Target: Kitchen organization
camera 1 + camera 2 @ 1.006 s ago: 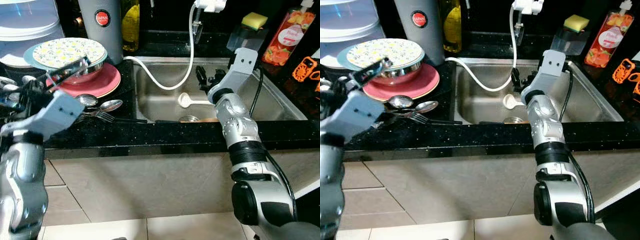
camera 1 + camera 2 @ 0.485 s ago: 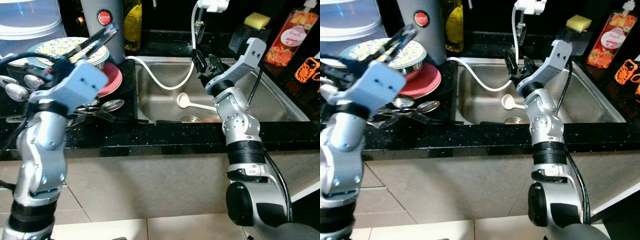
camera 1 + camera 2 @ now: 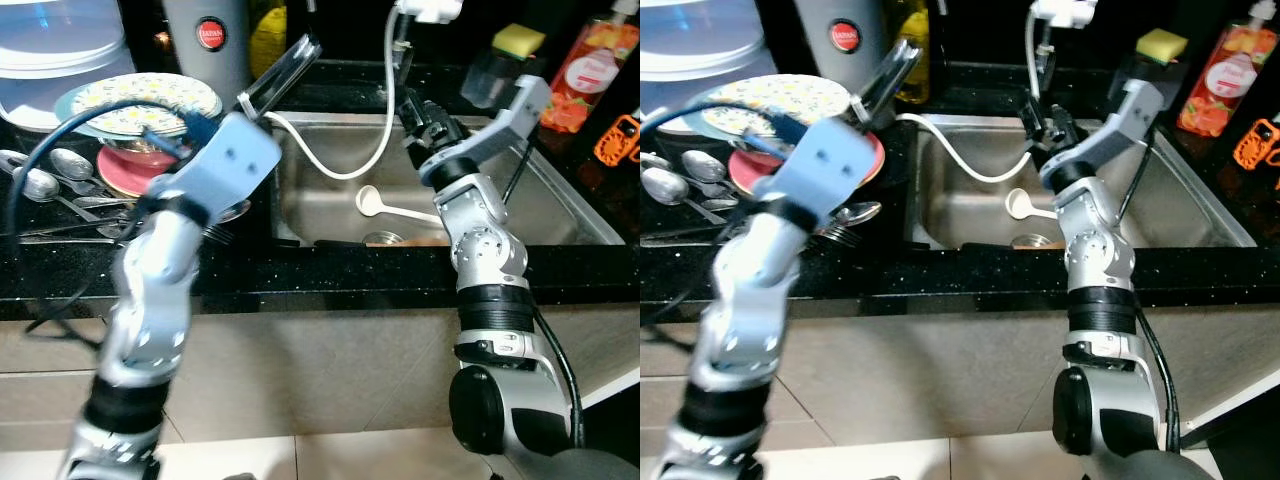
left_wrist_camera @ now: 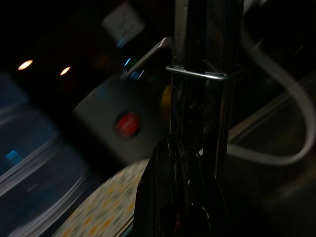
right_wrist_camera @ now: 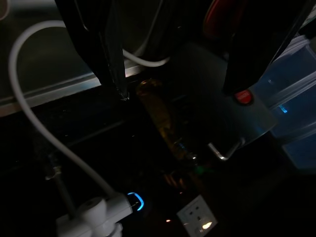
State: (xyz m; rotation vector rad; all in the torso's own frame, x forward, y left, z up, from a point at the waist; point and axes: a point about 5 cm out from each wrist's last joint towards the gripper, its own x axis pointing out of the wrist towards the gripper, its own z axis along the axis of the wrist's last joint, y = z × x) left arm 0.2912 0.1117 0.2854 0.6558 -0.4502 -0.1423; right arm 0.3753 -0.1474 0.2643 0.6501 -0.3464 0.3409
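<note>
Change since earlier: left arm is being seen swung across from the plates toward the sink's near-left corner, its gripper now raised over the counter edge; right arm is being held a little higher and further back over the basin than before.
Spoons (image 3: 40, 180): several are being seen lying on the black counter (image 3: 330, 272) at the far left, beside the plates.
Plates: a patterned plate (image 3: 120, 100) is being carried on a steel bowl, which is resting on a red plate (image 3: 115, 172); a clear plastic container (image 3: 60, 45) is standing behind them.
Grey flask (image 3: 205, 35): is standing upright behind the plates, with a yellow bottle (image 3: 268, 30) just beside it.
Left gripper (image 3: 280, 75): is being held above the counter at the sink's left rim, blurred; the jaws are being seen close together in the left wrist view, with a long, thin, shiny item held.
Sink (image 3: 560, 190): a white ladle (image 3: 385, 205) is lying in the basin near the drain; a white hose (image 3: 345, 165) is looping down from the tap into the basin.
Right gripper (image 3: 425, 115): is being held over the basin's rear, near the tap; the jaws are being shown apart in the right wrist view, empty.
Sponge (image 3: 518, 40): is resting on a holder behind the sink.
Soap bottle (image 3: 597, 65): is standing at the far right, with an orange object (image 3: 618, 140) just beside it.
</note>
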